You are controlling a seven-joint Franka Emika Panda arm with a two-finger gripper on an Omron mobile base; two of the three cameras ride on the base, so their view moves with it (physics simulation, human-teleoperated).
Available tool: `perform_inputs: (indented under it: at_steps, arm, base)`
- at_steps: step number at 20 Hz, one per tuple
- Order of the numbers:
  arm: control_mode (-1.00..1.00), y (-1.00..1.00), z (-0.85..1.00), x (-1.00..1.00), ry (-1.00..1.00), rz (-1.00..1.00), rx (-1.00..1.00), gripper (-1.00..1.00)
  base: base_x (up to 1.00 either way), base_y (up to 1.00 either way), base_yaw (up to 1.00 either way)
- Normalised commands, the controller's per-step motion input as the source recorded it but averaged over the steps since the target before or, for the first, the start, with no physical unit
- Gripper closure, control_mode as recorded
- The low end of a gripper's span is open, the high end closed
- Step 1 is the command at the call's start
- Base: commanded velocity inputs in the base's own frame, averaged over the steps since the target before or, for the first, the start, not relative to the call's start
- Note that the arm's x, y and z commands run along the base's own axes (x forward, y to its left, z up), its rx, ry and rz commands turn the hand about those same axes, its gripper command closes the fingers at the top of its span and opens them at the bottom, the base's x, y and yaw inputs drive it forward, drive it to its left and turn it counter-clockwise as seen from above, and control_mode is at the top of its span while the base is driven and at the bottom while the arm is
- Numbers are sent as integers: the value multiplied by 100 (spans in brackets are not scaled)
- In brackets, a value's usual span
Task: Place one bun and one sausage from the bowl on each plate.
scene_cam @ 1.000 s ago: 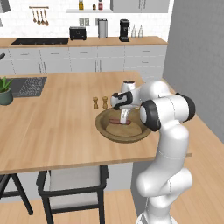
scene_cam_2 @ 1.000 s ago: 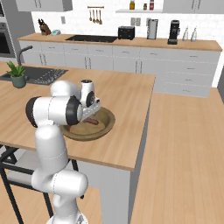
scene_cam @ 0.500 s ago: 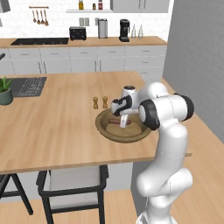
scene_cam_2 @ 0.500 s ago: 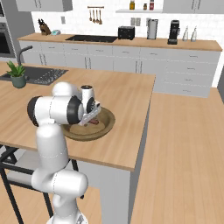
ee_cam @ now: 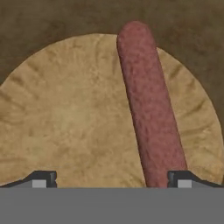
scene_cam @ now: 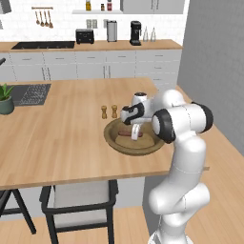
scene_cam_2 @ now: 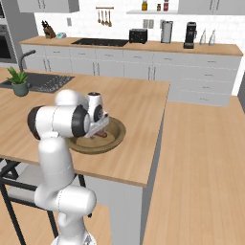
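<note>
The brown wooden bowl (scene_cam: 110, 139) (scene_cam_2: 119, 137) sits near the island counter's front right edge. My gripper (scene_cam: 136, 133) (scene_cam_2: 95, 133) (ee_cam: 111, 179) points down into it, open, holding nothing. In the hand view a red-brown sausage (ee_cam: 151, 109) lies across a round tan bun (ee_cam: 74, 118), close below the fingertips (ee_cam: 43, 178). The sausage's near end runs toward the right-hand fingertip, and dark wood of the bowl (ee_cam: 43, 22) shows beyond the bun. One end of the sausage (scene_cam: 125, 134) (scene_cam_2: 101, 136) peeks out beside the hand in the base views. The plates are out of view.
Two small shakers (scene_cam: 109, 111) stand just behind the bowl. A potted plant (scene_cam: 5, 99) (scene_cam_2: 19, 81) and a sink (scene_cam: 31, 93) are at the island's far left. A stool (scene_cam: 78, 200) stands under the front edge, and the counter ends just right of the bowl.
The hand has tipped downward and dropped into the bowl toward the sausage and bun. The jaws have stayed open, and the bowl has not moved.
</note>
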Motion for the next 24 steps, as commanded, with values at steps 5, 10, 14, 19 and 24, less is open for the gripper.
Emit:
perform_inputs:
  at_steps: [5, 10, 14, 19, 24]
  arm:
    - [-100, 0, -2, -60, 6, 3, 0, -100]
    - [-100, 0, 66, 1, -2, 0, 0, -100]
    - [-100, 4, -12, 35, -1, 0, -1, -100]
    - [-100, 0, -56, 45, 0, 0, -3, -100]
    - [-100, 0, -1, 23, 0, 0, 0, -100]
  base:
    - [0, 0, 0]
    - [0, 0, 0]
    - [0, 0, 0]
    - [0, 0, 0]
    - [0, 0, 0]
